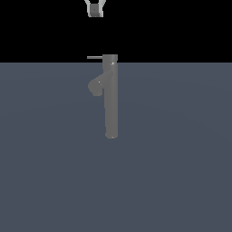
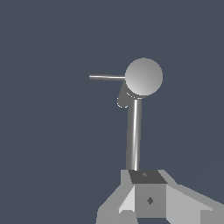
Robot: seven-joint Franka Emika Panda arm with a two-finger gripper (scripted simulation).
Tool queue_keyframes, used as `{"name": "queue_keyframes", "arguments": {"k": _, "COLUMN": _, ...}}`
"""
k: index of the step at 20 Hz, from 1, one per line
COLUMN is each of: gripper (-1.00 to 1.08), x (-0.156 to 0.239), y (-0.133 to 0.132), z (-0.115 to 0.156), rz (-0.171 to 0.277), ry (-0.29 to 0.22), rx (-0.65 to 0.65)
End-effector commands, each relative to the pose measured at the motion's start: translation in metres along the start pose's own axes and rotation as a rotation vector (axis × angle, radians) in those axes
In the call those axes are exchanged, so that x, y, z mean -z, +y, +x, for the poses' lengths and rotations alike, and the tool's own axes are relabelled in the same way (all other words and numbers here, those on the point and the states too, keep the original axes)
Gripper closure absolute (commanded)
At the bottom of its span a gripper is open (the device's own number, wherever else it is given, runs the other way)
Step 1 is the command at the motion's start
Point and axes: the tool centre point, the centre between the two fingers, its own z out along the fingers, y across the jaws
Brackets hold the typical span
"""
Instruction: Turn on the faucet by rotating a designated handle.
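The faucet [image 1: 111, 97] is a tall matte grey column standing upright on the floor, with a long spout [image 1: 95, 86] branching off toward the exterior view's left. The handle [image 1: 94, 57], a thin straight rod, juts from the top cap toward that same side. My gripper [image 1: 94, 10] hangs well above the handle, apart from everything. In the wrist view I look down on the round cap of the faucet [image 2: 143, 76], with the handle [image 2: 107, 77] and spout [image 2: 124, 98] beside it. Light-grey boxy parts of the gripper [image 2: 146, 197] hide the spout's far end. The jaws' spacing is unclear.
A flat blue-grey floor [image 1: 181, 158] spreads around the faucet, with black background behind it. No other objects show.
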Motion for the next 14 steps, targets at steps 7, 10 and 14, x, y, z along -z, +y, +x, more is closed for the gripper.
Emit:
{"name": "queue_keyframes", "arguments": {"k": 7, "gripper": 1.08, "x": -0.042, "y": -0.013, "z": 0.061, "rz": -0.004, "ry": -0.004, "rx": -0.019}}
{"name": "queue_keyframes", "arguments": {"k": 10, "gripper": 1.08, "x": -0.056, "y": -0.017, "z": 0.081, "rz": -0.006, "ry": -0.005, "rx": -0.025}}
{"name": "queue_keyframes", "arguments": {"k": 14, "gripper": 1.08, "x": -0.070, "y": -0.020, "z": 0.102, "rz": -0.009, "ry": -0.007, "rx": -0.032}}
